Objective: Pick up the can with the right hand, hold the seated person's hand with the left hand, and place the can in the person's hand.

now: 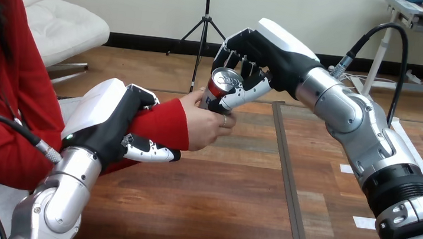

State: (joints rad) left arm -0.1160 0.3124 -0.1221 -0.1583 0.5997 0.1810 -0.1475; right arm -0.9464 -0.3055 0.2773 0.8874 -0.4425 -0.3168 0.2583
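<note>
- The drinks can [223,85] was held near upright above the wooden table [217,215], clasped round its wall by the curled fingers and thumb of the right hand [266,54].
- Its lower part was touched by the person's hand [203,127], closed round it.
- The red-sleeved forearm [158,120] was clasped by the left hand [105,123], fingers over it and thumb beneath.
- The can was judged light, thin-walled and smooth: easily dented if squeezed and liable to slip. Whether it was full could not be told.
- A moderate hold round the mid-wall was judged best, the lower part being spared for the person's hand.
</note>
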